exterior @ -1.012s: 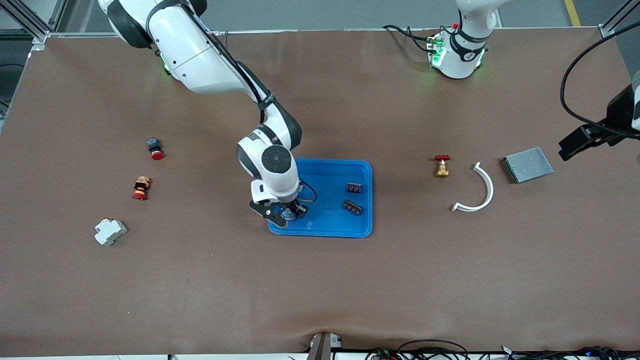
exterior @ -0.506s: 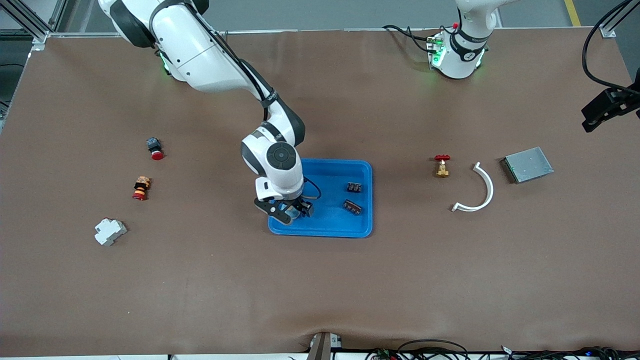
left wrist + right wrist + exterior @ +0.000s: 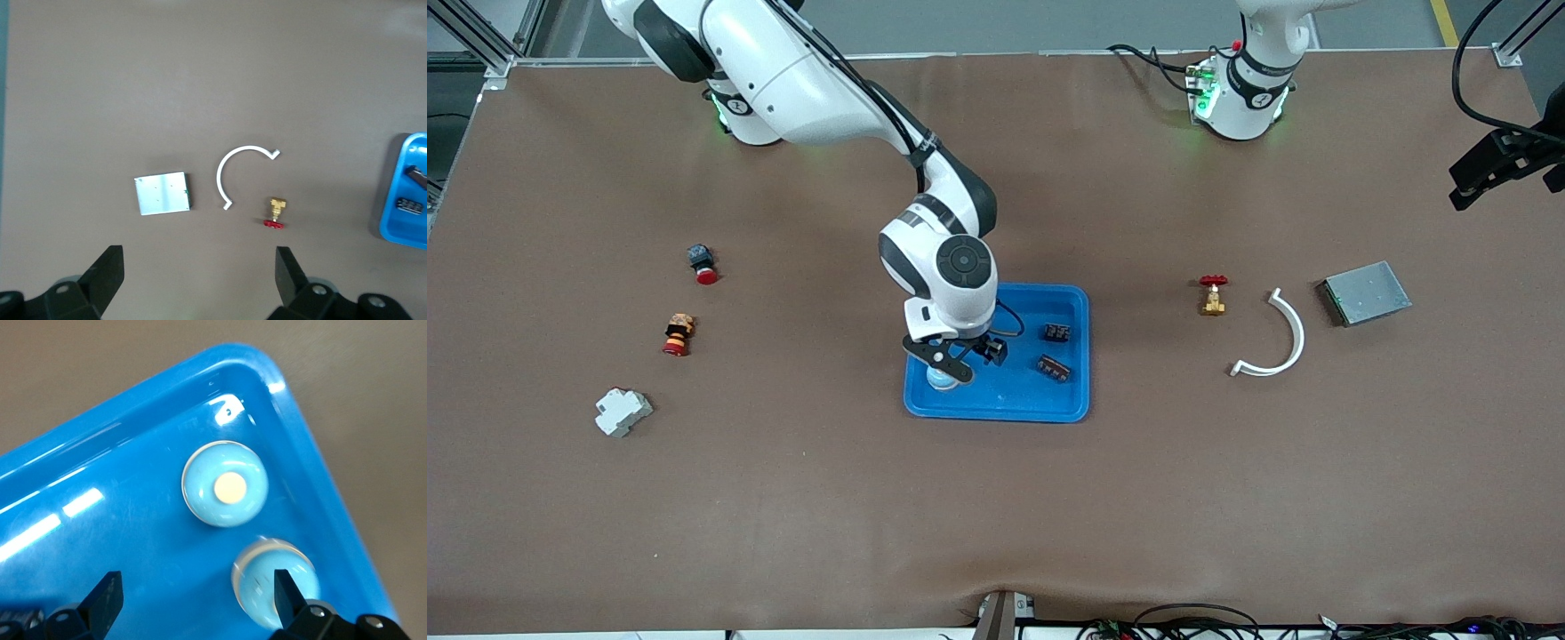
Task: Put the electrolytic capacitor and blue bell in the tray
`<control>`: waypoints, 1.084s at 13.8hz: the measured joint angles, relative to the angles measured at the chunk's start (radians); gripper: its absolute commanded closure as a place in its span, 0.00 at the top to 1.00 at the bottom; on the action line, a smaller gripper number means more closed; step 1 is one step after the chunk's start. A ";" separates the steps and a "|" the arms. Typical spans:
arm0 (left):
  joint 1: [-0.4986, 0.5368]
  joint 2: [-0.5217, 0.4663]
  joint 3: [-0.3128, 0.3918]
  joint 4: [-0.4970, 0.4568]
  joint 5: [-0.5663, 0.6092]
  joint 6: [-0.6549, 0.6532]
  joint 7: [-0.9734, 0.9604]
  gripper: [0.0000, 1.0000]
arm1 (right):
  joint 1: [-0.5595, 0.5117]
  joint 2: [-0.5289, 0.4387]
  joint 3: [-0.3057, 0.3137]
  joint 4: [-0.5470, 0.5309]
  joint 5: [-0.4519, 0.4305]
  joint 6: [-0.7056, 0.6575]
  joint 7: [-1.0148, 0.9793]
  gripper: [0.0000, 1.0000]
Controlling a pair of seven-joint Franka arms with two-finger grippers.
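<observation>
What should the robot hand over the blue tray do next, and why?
Probably lift straight up and away. The right gripper hangs open over the tray, holding nothing. A blue bell, a second bell and two capacitors lie inside, so nothing seems left to place. The left gripper waits open at the left arm's end of the table.

tray middle open; two bells crowd corner, capacitors perhaps near rim.

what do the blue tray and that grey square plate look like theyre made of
The tray looks like glossy moulded plastic: bright highlights streak its floor and its corners are rounded. The grey plate, lying toward the left arm's end of the table, looks like matte bare metal, probably aluminium: flat, pale and silvery, with a green edge that may be a circuit board.
</observation>
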 measured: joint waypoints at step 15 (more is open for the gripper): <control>-0.188 -0.001 0.175 -0.017 -0.015 0.023 0.026 1.00 | -0.699 -0.173 0.096 0.063 -0.004 -0.312 -1.248 1.00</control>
